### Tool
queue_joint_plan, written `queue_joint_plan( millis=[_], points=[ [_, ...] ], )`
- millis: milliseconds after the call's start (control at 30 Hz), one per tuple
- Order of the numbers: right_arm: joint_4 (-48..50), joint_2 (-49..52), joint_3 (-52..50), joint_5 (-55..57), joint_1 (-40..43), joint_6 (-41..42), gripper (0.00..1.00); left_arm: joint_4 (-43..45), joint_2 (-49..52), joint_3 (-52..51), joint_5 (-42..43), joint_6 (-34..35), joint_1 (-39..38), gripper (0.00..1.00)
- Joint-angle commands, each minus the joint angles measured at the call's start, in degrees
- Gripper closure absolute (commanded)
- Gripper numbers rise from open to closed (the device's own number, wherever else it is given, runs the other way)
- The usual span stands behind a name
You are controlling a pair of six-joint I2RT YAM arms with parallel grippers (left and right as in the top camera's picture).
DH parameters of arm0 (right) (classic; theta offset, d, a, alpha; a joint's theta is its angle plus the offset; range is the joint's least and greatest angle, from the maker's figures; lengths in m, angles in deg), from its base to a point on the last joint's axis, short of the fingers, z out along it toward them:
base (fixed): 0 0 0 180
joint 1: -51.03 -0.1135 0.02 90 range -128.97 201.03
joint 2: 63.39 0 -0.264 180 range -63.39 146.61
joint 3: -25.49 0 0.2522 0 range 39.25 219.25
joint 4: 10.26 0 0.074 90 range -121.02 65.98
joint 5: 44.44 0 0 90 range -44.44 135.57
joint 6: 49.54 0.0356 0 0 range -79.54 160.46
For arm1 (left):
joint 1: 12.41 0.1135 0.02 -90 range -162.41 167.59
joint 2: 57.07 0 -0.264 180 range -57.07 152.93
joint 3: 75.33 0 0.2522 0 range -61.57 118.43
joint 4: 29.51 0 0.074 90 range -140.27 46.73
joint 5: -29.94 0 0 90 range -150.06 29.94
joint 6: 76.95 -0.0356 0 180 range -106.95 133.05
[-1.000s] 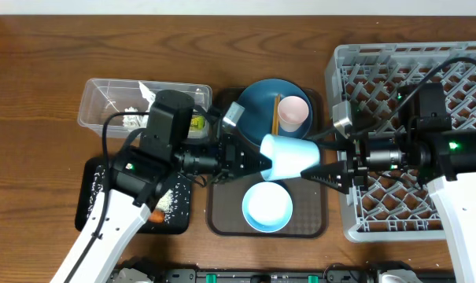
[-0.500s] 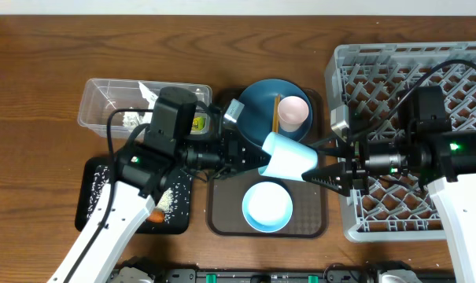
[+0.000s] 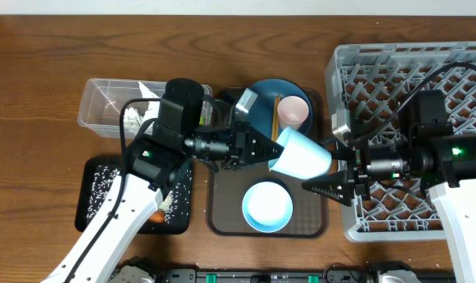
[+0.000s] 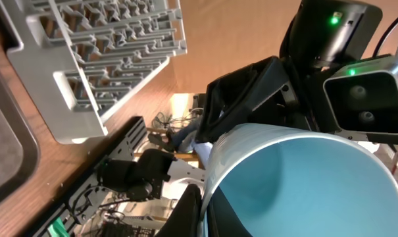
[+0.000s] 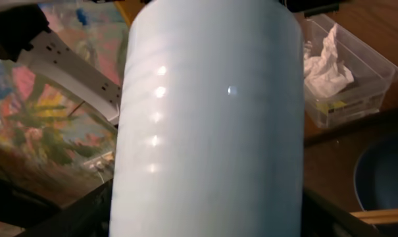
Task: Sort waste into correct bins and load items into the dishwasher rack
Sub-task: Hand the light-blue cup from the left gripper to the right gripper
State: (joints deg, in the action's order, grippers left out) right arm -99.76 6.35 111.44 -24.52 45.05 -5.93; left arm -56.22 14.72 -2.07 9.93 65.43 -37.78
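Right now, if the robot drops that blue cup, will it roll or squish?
It would probably roll: the light blue cup is round with smooth, shiny sides. It looks stiff, not squishy, holding its shape though the left gripper pinches only its rim.

The widest clear passage is the bare desk [image 3: 33,94] along the back and far left, while the strip between the clear tub [image 3: 92,110] and the black tray [image 3: 92,196] is crossed by the left arm [image 3: 143,181]. Over the brown serving tray [image 3: 316,224] the light blue cup [image 3: 300,155], the left end effector [image 3: 275,153] and the right end effector [image 3: 315,167] crowd the middle, between the bowl [image 3: 267,207] and the plate [image 3: 257,106]. The right arm [image 3: 450,157] lies across the front half of the rack [image 3: 395,59]; only a cable crosses its back rows.
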Motion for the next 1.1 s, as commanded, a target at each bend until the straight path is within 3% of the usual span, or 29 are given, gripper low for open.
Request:
queue_joint_plan(
  millis=[0, 433, 1067],
  points=[
    [0.22, -0.5, -0.04, -2.82, -0.85, -0.04, 0.26, 0.22, -0.31, 0.72, 1.42, 0.87, -0.87, 0.94],
    [1.44, -0.52, -0.02, -2.36, -0.02, 0.04, 0.57, -1.77, -0.31, 0.72, 1.4, -0.39, -0.87, 0.94],
    [4.28, -0.52, -0.02, -2.34, 2.6, 2.54, 0.66, -20.68, -0.31, 0.72, 0.92, -14.8, -0.87, 0.94]
  ],
)
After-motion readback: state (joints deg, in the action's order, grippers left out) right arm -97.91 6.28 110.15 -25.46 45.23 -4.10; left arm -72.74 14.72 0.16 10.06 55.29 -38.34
